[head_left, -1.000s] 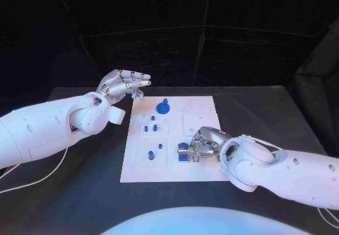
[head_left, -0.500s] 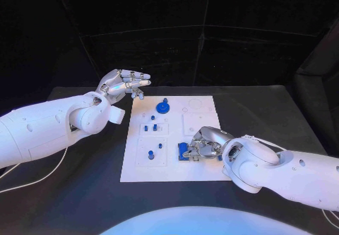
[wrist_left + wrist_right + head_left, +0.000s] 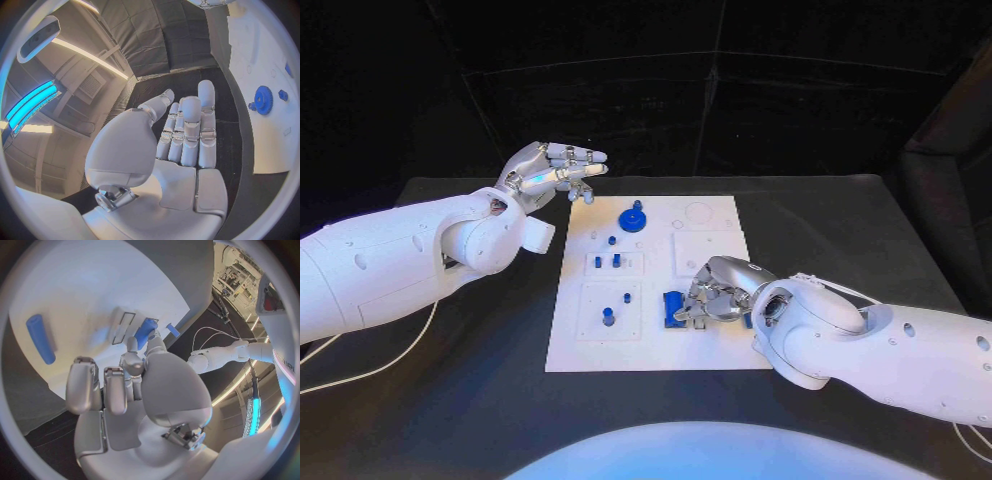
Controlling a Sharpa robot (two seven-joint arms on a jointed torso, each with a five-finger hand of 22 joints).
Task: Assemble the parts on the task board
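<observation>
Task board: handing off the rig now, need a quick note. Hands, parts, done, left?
Left hand: raised off the board's far left corner, fingers apart, holding nothing.
Right hand: down on the task board, thumb tip resting on a blue part at its near right area.
Parts: blue gear at the far end, small pegs mid-left, two pegs near left.
Done: cannot tell which parts are seated.
Left: place the other blue part, lying at the right, then the rest.

You're in a robotics lab. Black curtains (image 3: 718,90) wall off the black table (image 3: 848,220); ceiling strip lights (image 3: 87,52) overhead.
</observation>
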